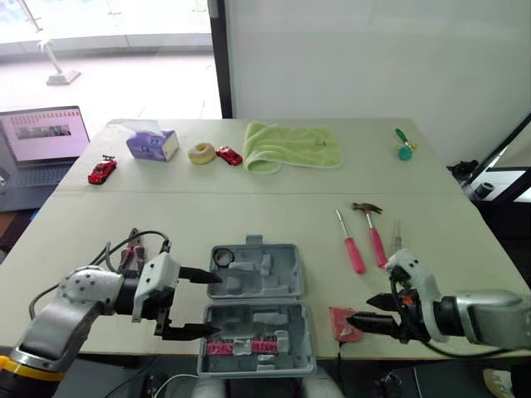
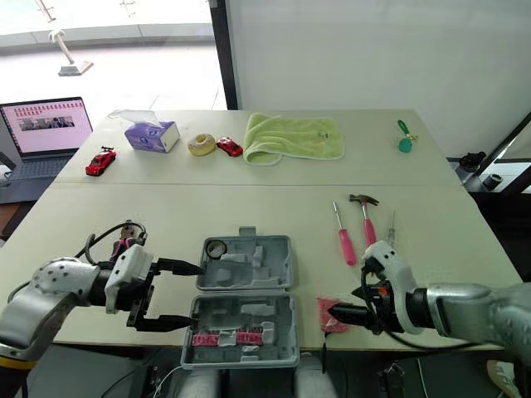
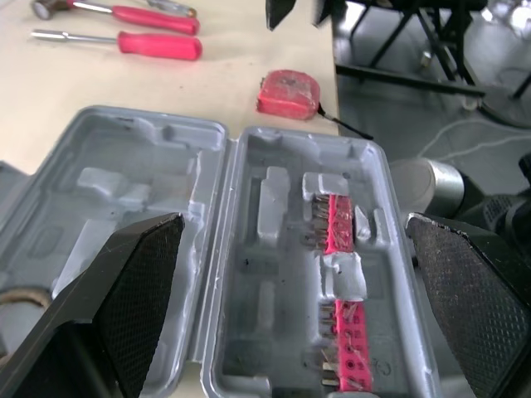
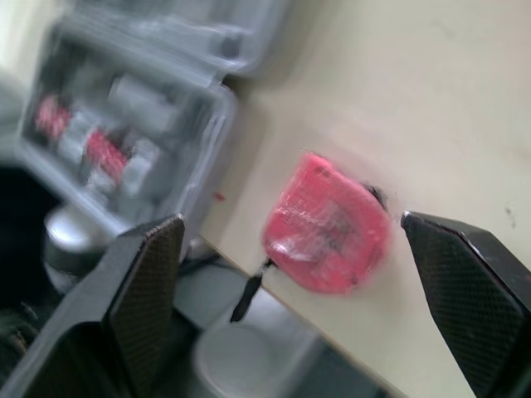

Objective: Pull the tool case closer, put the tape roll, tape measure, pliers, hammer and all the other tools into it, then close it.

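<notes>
Pale counter (image 1: 249, 207) filled most of the frame. At the lower left, the left hand (image 1: 217, 304) held its two fingers wide apart, with the tips at the left edge of the open grey tool case (image 1: 257, 315) at the bottom middle. A tape roll (image 1: 222, 258) sat in the case's upper left corner. Just right of the case lay the red tape measure (image 1: 340, 322). At the lower right, the right hand (image 1: 357, 322) pointed at it, fingers apart. Higher up on the right, a red screwdriver (image 1: 350, 242) and a hammer (image 1: 373, 232) lay side by side.
</notes>
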Controlling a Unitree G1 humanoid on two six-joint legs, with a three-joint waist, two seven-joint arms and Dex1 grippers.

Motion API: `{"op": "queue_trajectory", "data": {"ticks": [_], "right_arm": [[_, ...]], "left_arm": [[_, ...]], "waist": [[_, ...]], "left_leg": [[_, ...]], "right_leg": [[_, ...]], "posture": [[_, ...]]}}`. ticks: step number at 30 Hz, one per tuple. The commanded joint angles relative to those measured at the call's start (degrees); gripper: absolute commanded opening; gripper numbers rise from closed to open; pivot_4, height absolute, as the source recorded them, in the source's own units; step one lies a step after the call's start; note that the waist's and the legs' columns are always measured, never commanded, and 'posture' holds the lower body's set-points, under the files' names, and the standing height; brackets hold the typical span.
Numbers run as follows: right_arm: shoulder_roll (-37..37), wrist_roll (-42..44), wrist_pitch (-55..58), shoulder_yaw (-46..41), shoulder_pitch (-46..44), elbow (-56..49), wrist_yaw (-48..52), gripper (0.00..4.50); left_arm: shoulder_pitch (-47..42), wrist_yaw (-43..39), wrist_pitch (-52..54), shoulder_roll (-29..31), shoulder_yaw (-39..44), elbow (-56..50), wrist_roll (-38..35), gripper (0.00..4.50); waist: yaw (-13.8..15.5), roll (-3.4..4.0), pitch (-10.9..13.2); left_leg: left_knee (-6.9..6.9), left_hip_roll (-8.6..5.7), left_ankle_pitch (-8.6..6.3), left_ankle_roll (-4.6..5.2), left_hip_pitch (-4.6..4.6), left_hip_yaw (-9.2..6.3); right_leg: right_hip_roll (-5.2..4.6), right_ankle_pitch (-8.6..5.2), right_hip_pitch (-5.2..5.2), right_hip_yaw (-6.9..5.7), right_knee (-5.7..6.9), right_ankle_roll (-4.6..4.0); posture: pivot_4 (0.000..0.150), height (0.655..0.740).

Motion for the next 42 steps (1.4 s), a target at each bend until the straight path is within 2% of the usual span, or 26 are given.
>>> {"op": "queue_trajectory", "data": {"ticks": [1, 2, 4, 7, 9, 11, 19, 28, 39, 42], "right_arm": [[-0.83, -26.30, -24.20, 4.06, 4.46, 1.14, 13.46, 4.42], [-0.30, -33.30, -31.40, 6.11, 4.29, 3.07, 15.34, 4.42], [1.24, -41.30, -40.02, 8.26, 3.60, 6.08, 18.34, 4.42], [3.67, -47.09, -46.07, 9.75, 2.22, 9.00, 21.67, 4.42], [4.87, -53.99, -50.98, 13.15, -0.16, 12.36, 23.61, 4.42], [6.52, -57.51, -51.27, 15.75, -2.63, 15.01, 24.93, 4.42], [11.43, -60.64, -47.83, 17.78, -7.98, 19.62, 28.84, 4.42], [14.53, -62.68, -45.96, 19.27, -9.84, 20.63, 32.38, 4.42], [17.21, -64.01, -44.29, 19.78, -11.28, 22.15, 34.24, 4.42], [17.51, -63.24, -43.31, 19.50, -11.35, 21.77, 34.97, 3.56]], "left_arm": [[1.34, 0.76, -0.93, -0.25, 3.81, 0.20, -2.15, 4.50], [2.10, 0.30, -2.23, -0.64, 4.56, 0.42, -2.45, 4.50], [3.04, -0.51, -3.56, -0.93, 5.32, 0.44, -2.70, 4.50], [3.80, -1.54, -4.95, -0.76, 5.60, 0.17, -2.57, 4.50], [4.97, -3.55, -4.40, 0.84, 5.71, -0.54, -3.26, 4.50], [5.73, -4.22, -4.03, 1.65, 5.71, -1.16, -3.56, 4.50], [7.45, -2.72, -3.99, 1.69, 6.62, -3.24, -3.47, 4.50], [9.44, -1.60, -4.51, 1.58, 6.92, -4.09, -2.81, 4.50], [11.58, -3.86, -10.98, 0.57, 6.24, 1.72, -0.95, 4.50], [12.14, -4.45, -12.50, 0.45, 6.13, 2.90, -0.72, 4.50]], "waist": [[-0.08, 0.00, 0.00], [-0.24, 0.00, 0.01], [-0.51, -0.03, 0.02], [-0.43, -0.02, 0.02], [-0.42, -0.04, 0.03], [-0.46, -0.06, 0.03], [-0.35, -0.03, 0.04], [-0.36, -0.03, 0.04], [-0.38, -0.02, 0.03], [-0.38, -0.02, 0.03]], "left_leg": [[0.02, -0.02, 0.00, -0.01, -0.01, 0.05], [0.05, -0.02, 0.00, -0.01, -0.01, 0.13], [0.13, -0.04, 0.01, -0.03, 0.05, 0.25], [0.13, -0.04, 0.01, -0.03, 0.07, 0.27], [0.13, -0.04, 0.01, -0.03, 0.07, 0.26], [0.13, -0.04, 0.01, -0.03, 0.08, 0.26], [0.16, -0.06, 0.01, -0.03, 0.10, 0.25], [0.17, -0.05, 0.01, -0.03, 0.14, 0.24], [0.23, -0.06, 0.00, -0.02, 0.15, 0.24], [0.26, -0.06, 0.00, -0.02, 0.15, 0.24]], "right_leg": [[-0.05, 0.00, 0.02, 0.01, -0.06, -0.01], [-0.09, -0.02, 0.04, 0.04, -0.16, -0.08], [-0.17, -0.04, 0.12, 0.07, -0.21, -0.16], [-0.17, -0.02, 0.13, 0.08, -0.21, -0.18], [-0.16, 0.02, 0.15, 0.09, -0.20, -0.10], [-0.16, 0.04, 0.16, 0.09, -0.20, -0.07], [-0.16, 0.04, 0.24, 0.11, -0.18, -0.07], [-0.15, 0.04, 0.26, 0.11, -0.16, -0.06], [-0.16, 0.05, 0.31, 0.11, -0.15, -0.06], [-0.15, 0.05, 0.32, 0.11, -0.15, -0.06]], "posture": [[0.150, 0.7400], [0.150, 0.7400], [0.150, 0.7400], [0.150, 0.7400], [0.150, 0.7400], [0.150, 0.7400], [0.150, 0.7400], [0.150, 0.7400], [0.150, 0.7400], [0.150, 0.7400]]}}
